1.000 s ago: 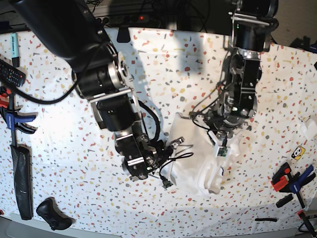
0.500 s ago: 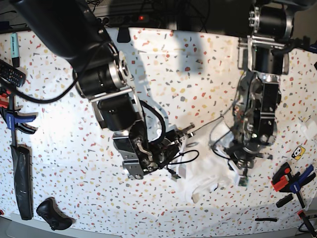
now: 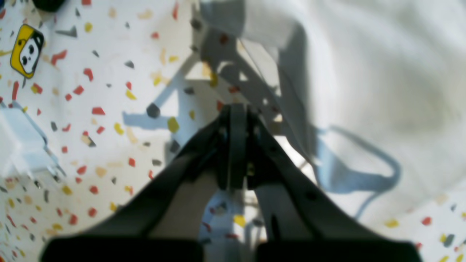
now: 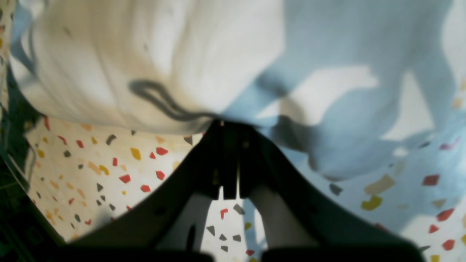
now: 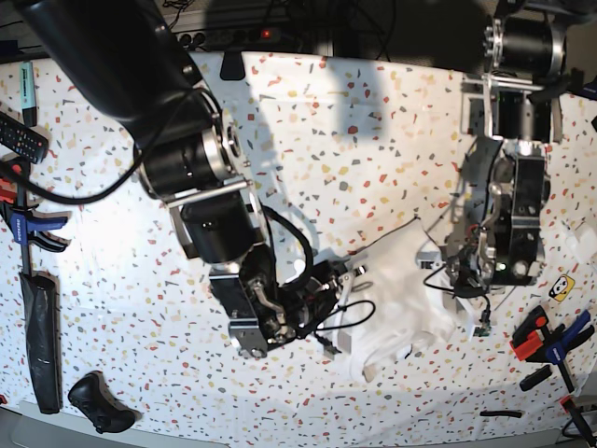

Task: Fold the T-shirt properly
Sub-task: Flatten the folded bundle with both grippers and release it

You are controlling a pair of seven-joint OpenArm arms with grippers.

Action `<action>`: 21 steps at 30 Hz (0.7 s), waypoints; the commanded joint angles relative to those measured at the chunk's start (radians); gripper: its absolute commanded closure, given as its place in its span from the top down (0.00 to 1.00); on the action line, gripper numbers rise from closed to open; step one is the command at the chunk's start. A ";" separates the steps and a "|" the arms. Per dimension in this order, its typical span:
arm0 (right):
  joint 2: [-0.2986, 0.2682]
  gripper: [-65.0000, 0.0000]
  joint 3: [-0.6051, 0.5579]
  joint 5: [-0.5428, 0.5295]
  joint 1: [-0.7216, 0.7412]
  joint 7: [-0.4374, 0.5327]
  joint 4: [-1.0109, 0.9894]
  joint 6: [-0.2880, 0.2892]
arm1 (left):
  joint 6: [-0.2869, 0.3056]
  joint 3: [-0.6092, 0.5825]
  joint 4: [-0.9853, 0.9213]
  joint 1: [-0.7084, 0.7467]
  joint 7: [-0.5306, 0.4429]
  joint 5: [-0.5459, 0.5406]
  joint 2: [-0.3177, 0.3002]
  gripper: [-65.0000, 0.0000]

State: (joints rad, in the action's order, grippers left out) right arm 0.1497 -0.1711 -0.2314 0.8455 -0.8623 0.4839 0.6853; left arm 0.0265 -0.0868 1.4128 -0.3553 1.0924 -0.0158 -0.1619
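on the far left edge of the speckled table (image 5: 373,140) lie a remote (image 5: 20,137), blue clamps (image 5: 28,229), a long black pouch (image 5: 41,336) and a black controller (image 5: 98,401). next comes my right gripper (image 5: 347,280), low over the table at the left edge of the t-shirt (image 5: 396,299), its jaws pressed together; from its wrist camera the tips (image 4: 228,127) meet at the cloth's lower edge, but i cannot tell whether they pinch any of it. the t-shirt (image 4: 153,62) sits bunched in a wrinkled heap between my two arms, near the front of the table. my left gripper (image 3: 236,112) hangs just beside the shirt's right edge, jaws closed with only tabletop under them and the cloth (image 3: 364,91) off to one side. further right are a yellow sticker (image 5: 561,288) and orange-and-blue clamps (image 5: 550,341).
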 commanded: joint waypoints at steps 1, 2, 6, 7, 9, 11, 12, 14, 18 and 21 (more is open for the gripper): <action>0.007 0.00 0.001 -0.016 0.047 0.021 0.016 0.013 | 0.003 0.001 0.045 0.002 -0.015 0.007 0.006 0.00; 0.007 0.00 0.001 -0.016 0.050 0.022 0.016 0.013 | 0.003 0.001 0.069 0.030 -0.017 0.008 0.016 0.00; 0.007 0.00 0.001 -0.016 0.048 0.014 0.016 0.013 | 0.003 0.001 0.145 0.142 -0.030 0.004 0.065 0.00; 0.007 0.00 0.001 -0.016 0.049 0.008 0.016 0.013 | 0.005 0.001 0.161 0.166 -0.042 -0.003 0.080 0.00; 0.007 0.00 0.001 -0.015 0.050 0.007 0.016 0.013 | 0.035 0.001 0.190 0.209 -0.058 -0.026 0.107 0.00; 0.007 0.00 0.001 -0.016 0.049 0.008 0.016 0.013 | 0.060 0.001 0.210 0.240 -0.079 -0.056 0.131 0.00; 0.007 0.00 0.001 -0.016 0.049 0.008 0.016 0.013 | 0.072 0.001 0.212 0.252 -0.113 -0.077 0.140 0.00; 0.007 0.00 0.001 -0.017 0.049 0.006 0.016 0.013 | 0.107 0.000 0.204 0.272 -0.214 -0.098 0.152 0.00; 0.007 0.00 0.001 -0.070 0.050 -0.061 0.016 0.013 | 0.120 0.000 0.128 0.263 -0.303 -0.087 0.159 0.00; 0.007 0.00 0.001 -0.096 0.051 -0.063 0.016 0.013 | 0.120 0.000 0.045 0.242 -0.304 -0.086 0.159 0.00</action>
State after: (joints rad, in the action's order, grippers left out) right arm 0.1497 -0.1711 -0.2993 0.8536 -0.9386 0.4839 0.6857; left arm 0.1406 -0.0864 1.4410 -0.0952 0.8082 -0.0978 -0.0032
